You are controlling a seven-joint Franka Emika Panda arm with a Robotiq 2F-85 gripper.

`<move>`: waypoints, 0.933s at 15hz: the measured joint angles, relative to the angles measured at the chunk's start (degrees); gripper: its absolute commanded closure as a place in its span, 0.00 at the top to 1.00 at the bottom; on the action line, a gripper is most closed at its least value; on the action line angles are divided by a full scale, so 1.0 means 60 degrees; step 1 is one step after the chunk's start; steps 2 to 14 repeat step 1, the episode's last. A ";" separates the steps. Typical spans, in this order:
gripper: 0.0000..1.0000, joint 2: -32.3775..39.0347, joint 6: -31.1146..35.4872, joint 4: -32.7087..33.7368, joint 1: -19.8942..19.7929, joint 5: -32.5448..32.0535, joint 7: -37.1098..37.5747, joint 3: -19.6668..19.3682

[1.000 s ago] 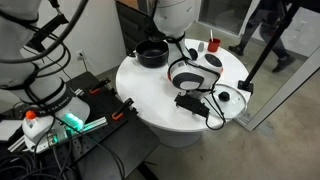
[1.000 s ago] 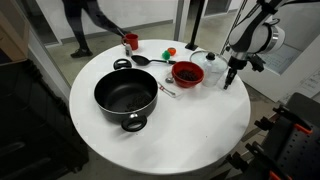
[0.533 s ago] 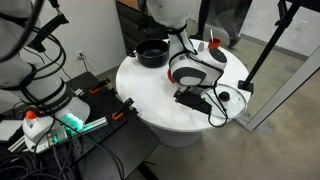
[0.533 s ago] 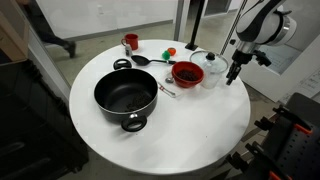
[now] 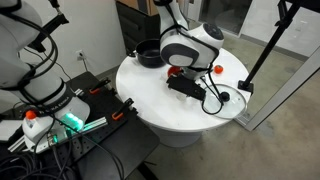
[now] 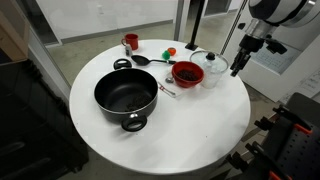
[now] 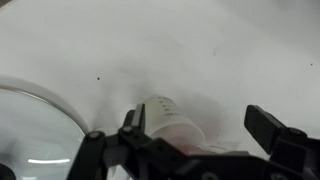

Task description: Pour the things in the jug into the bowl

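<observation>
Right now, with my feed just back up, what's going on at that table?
The arm's gripper is open and hovers low over the small greyish jug. In the wrist view the jug sits between the fingers, nearer one of them and not clamped. It appears to be standing on the white table beside the glass lid. The red bowl is just past that lid, so grasping and pouring are not yet done.

The red bowl [image 6: 187,73] sits upright on the table; the jug [image 7: 172,122], pale, seemingly stands upright nearby.
</observation>
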 measured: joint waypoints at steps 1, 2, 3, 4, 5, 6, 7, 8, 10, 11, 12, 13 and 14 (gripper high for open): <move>1.00 -0.0142 -0.0011 -0.0112 0.0000 0.0032 0.0000 0.0022; 1.00 -0.0142 -0.0011 -0.0112 0.0000 0.0032 0.0000 0.0022; 1.00 -0.0142 -0.0011 -0.0112 0.0000 0.0032 0.0000 0.0022; 1.00 -0.0142 -0.0011 -0.0112 0.0000 0.0032 0.0000 0.0022; 1.00 -0.0142 -0.0011 -0.0112 0.0000 0.0032 0.0000 0.0022; 1.00 -0.0142 -0.0011 -0.0112 0.0000 0.0032 0.0000 0.0022; 1.00 -0.0142 -0.0011 -0.0112 0.0000 0.0032 0.0000 0.0022; 1.00 -0.0142 -0.0011 -0.0112 0.0000 0.0032 0.0000 0.0022; 1.00 -0.0142 -0.0011 -0.0112 0.0000 0.0032 0.0000 0.0022; 1.00 -0.0142 -0.0011 -0.0112 0.0000 0.0032 0.0000 0.0022; 1.00 -0.0142 -0.0011 -0.0112 0.0000 0.0032 0.0000 0.0022; 1.00 -0.0142 -0.0011 -0.0112 0.0000 0.0032 0.0000 0.0022; 1.00 -0.0142 -0.0011 -0.0112 0.0000 0.0032 0.0000 0.0022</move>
